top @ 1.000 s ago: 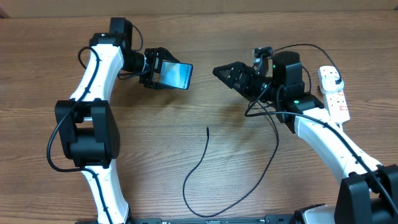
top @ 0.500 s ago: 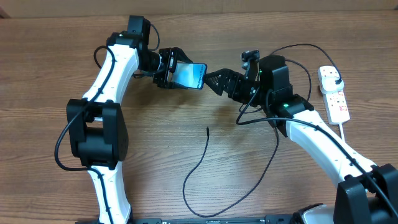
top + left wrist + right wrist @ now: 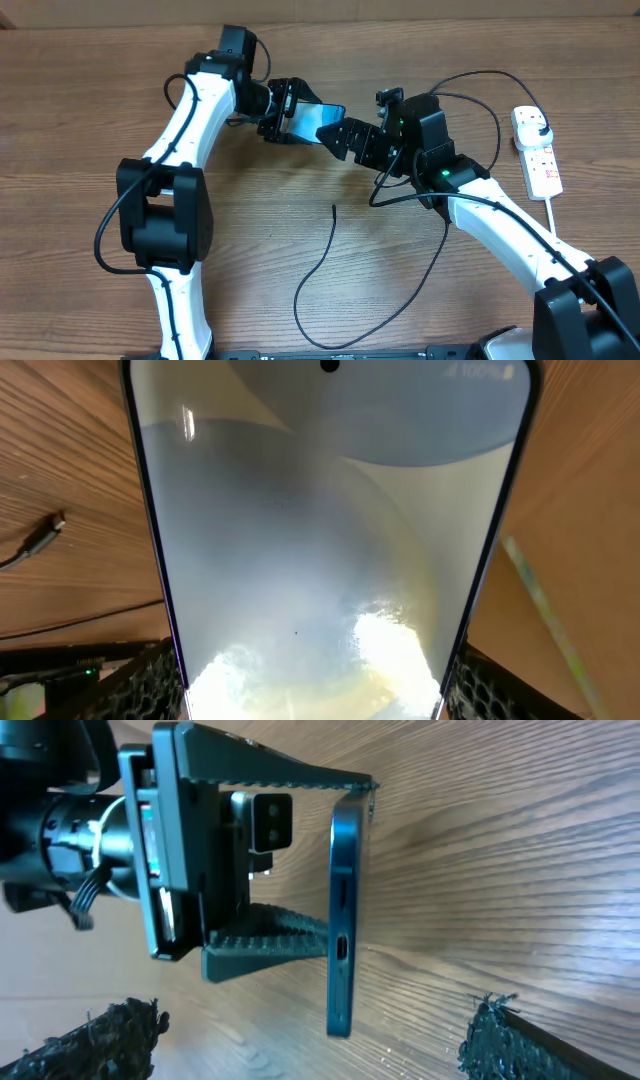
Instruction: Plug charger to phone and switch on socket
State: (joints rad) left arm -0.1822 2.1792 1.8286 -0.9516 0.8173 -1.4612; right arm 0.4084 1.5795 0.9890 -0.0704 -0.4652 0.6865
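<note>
Phone (image 3: 320, 119) hangs clamped in the left gripper (image 3: 298, 114) before the spread, empty right gripper (image 3: 338, 133), while the charger (image 3: 322, 258) lies unconnected on the surface near them, the socket (image 3: 540, 160) untouched.

Phone (image 3: 320, 121) is top centre of the frame, up off the counter (image 3: 80, 60). The left pincer (image 3: 300, 112) has it by the long edges, screen lit pale blue, port end pointing right. Charger (image 3: 334, 215) loops loose across the middle, tip free and apart from the phone. Its white plug head sits at the upper end of the white socket (image 3: 545, 165), far right.
</note>
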